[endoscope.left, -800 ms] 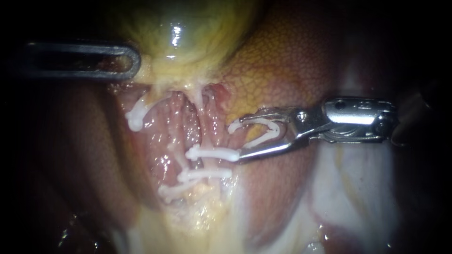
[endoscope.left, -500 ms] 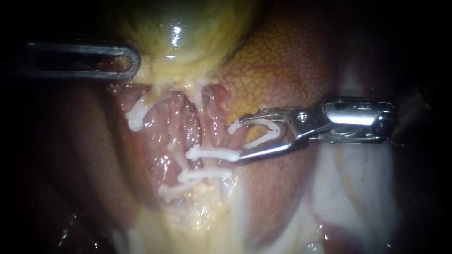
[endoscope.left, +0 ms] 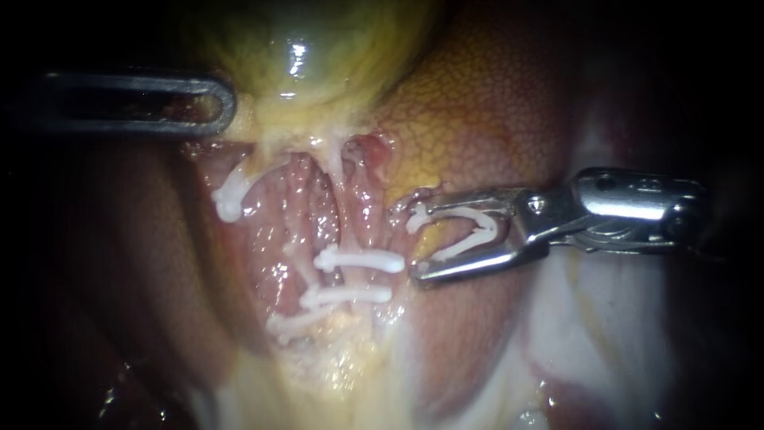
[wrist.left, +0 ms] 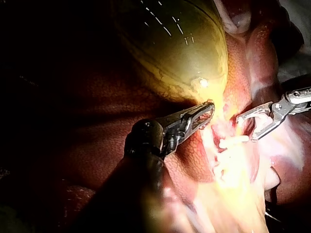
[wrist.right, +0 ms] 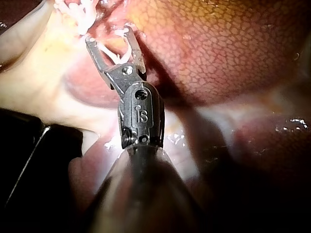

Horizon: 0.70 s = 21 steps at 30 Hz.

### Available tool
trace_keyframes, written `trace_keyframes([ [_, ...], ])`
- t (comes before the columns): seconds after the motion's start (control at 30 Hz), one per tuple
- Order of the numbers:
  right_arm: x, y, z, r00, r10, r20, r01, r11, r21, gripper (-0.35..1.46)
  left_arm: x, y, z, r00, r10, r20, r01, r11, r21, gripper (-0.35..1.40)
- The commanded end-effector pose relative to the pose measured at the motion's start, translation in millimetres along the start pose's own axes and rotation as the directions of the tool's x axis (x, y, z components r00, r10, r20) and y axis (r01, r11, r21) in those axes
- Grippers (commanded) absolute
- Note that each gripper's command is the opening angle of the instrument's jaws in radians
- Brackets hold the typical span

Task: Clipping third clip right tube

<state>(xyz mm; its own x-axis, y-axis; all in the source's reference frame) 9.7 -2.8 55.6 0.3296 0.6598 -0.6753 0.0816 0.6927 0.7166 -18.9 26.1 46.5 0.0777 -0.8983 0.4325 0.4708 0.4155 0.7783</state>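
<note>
Our right instrument (endoscope.left: 414, 237) has drawn back to the right since a moment ago. Before, the lower tip of its claw touched the end of the upper clip (endoscope.left: 360, 260) that sits across the right tube (endoscope.left: 345, 213). Now there is a small gap between them, and the whole claw lies over the liver (endoscope.left: 477, 103) beside the tube, not around it.

The claw stands wide and holds the third clip (endoscope.left: 477, 227), which is open in a V shape with one leg along each half of the claw. The clip has travelled with the claw and is not yet on the tube. Below the upper clip a second clip (endoscope.left: 348, 295) also crosses the tube; both have stayed where they were.

Our left instrument (endoscope.left: 227, 103) has not moved. Its claw appears closed on the lower edge of the gallbladder (endoscope.left: 318, 48), at the far left, keeping it lifted.

We judge that the clipping is not done: the claw must come in again, to the left, so that the tube lies between the legs of the clip.
</note>
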Motion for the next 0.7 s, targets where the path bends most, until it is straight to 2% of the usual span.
trace_keyframes([
  [0.03,0.3,-0.3,-0.1,1.000,0.001,0.000,-0.001,1.000,0.003,0.45,0.0,0.0,0.0,1.0000,0.000,0.000,0.000,1.000,0.001,-0.35],
  [0.2,1.9,-1.4,-0.2,1.000,0.022,-0.002,-0.022,1.000,0.007,0.45,0.1,0.0,0.0,1.0000,0.000,0.000,0.000,1.000,0.001,-0.35],
  [0.3,2.9,-1.7,-0.1,0.998,0.063,-0.006,-0.063,0.998,0.010,0.44,0.1,0.0,0.0,1.0000,0.000,0.000,0.000,1.000,0.001,-0.35],
  [0.47,3.8,-1.3,0.8,0.994,0.104,-0.013,-0.104,0.995,0.000,0.44,0.2,0.1,0.2,1.0000,0.001,0.000,-0.001,1.000,0.000,-0.35],
  [0.7,4.4,0.0,3.0,0.991,0.132,-0.022,-0.132,0.991,-0.018,0.44,0.3,0.1,0.3,1.0000,0.001,0.001,-0.001,1.000,-0.001,-0.35],
])
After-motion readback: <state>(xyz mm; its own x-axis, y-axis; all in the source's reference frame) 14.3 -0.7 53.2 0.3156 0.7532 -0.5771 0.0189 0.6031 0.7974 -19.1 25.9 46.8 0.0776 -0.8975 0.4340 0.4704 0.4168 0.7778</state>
